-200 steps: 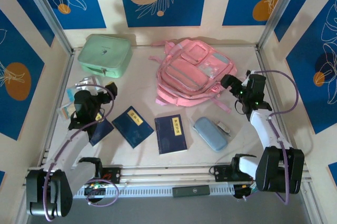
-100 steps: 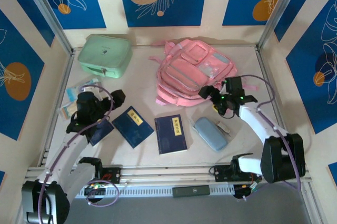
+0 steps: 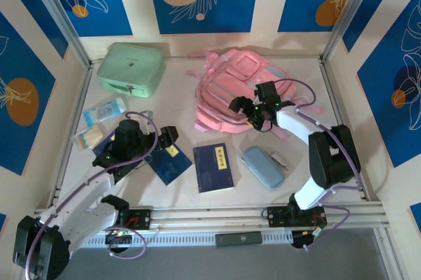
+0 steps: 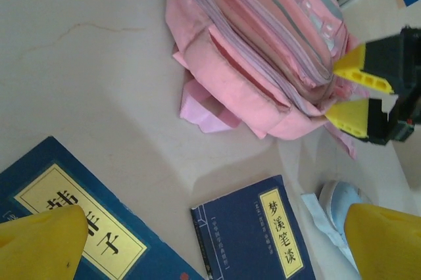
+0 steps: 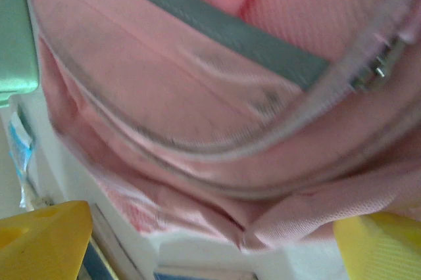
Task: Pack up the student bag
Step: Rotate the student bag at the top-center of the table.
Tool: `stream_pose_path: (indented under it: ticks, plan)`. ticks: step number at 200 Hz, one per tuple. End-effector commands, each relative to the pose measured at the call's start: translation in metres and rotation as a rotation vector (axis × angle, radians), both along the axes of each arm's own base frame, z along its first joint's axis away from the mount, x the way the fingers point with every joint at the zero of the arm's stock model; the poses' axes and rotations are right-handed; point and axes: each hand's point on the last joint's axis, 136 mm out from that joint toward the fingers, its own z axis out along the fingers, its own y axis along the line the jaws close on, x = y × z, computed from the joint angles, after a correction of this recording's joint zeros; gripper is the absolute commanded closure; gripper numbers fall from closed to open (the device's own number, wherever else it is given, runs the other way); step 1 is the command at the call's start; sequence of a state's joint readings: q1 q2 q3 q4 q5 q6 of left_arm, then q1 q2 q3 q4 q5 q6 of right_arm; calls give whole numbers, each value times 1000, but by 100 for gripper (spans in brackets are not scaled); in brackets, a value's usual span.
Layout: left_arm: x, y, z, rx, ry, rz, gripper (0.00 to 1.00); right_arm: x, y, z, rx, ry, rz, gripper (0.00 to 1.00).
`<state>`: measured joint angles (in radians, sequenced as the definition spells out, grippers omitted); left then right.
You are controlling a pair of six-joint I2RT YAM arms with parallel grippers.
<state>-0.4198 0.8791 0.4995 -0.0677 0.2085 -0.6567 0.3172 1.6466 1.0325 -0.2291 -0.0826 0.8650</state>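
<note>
The pink student bag [image 3: 240, 86] lies flat at the back centre of the table, zips shut. My right gripper [image 3: 245, 110] is at its near edge, open, with the bag's pink fabric [image 5: 217, 96] close in front of the wide-apart yellow fingers [image 5: 46, 240]. It grips nothing. My left gripper [image 3: 168, 137] hovers open above the blue books, its fingertips [image 4: 39, 244] spread wide over the table. From the left wrist the bag [image 4: 263, 50] lies ahead, with the right gripper [image 4: 358, 93] at the bag's right side.
Blue books [image 3: 214, 167] [image 3: 170, 160] lie at the front centre. A grey-blue pencil case [image 3: 263, 167] lies right of them. A mint green zip case [image 3: 131, 68] stands at the back left. Small packets [image 3: 105, 110] lie along the left side.
My left arm has swung right, from the left-side packets to above the books. My right arm has moved left, from the table's right side to the bag's near edge.
</note>
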Motion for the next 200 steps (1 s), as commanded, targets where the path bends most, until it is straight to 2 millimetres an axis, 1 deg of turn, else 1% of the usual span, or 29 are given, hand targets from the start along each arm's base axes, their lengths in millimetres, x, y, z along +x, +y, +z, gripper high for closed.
stream_pose_path:
  ticks: [1, 24, 41, 45, 59, 71, 83, 97, 112, 126, 128, 130, 148, 168, 185, 200]
  plan:
    - [4, -5, 6, -2, -15, 0, 1, 14, 35, 6, 15, -49, 64, 6]
    - [6, -8, 6, 8, -12, -1, 1, 22, 78, 9, 55, -89, 133, 7]
    - [8, -10, 7, 7, -9, -6, 1, 29, 106, 17, 69, -122, 193, 8]
    - [8, -11, 8, 7, -10, -7, 0, 28, 110, 18, 67, -124, 206, 8]
    - [8, -13, 10, 2, -8, -11, 0, 22, 121, 32, 68, -148, 247, 8]
    - [9, -17, 13, -7, -12, -16, 1, 14, 118, 40, 62, -156, 258, 8]
    - [9, -20, 14, -14, -8, -18, 1, 4, 107, 49, 67, -155, 255, 8]
    - [9, -26, 15, -18, -7, -25, 1, -8, 86, 52, 53, -140, 239, 7]
    - [10, -34, 13, -23, 2, -35, 1, -17, 54, 56, 36, -129, 192, 7]
    - [11, -46, 12, -30, 4, -56, 1, -24, 21, 53, 34, -91, 130, 5]
    - [10, -48, 12, -30, 4, -62, 0, -24, 15, 55, 42, -89, 119, 5]
    - [11, -50, 13, -33, 2, -63, 1, -24, 13, 55, 45, -88, 116, 5]
    - [11, -68, 10, -28, 9, -91, 1, -25, -27, 49, 64, -41, 31, 5]
    - [12, -93, 9, -25, 4, -139, 1, -21, -59, 44, 87, -22, -33, 5]
    - [14, -116, 10, -27, -6, -189, 1, -14, -75, 36, 122, -1, -74, 5]
    - [15, -134, 9, -11, -13, -221, 1, -6, -82, 30, 150, 29, -99, 6]
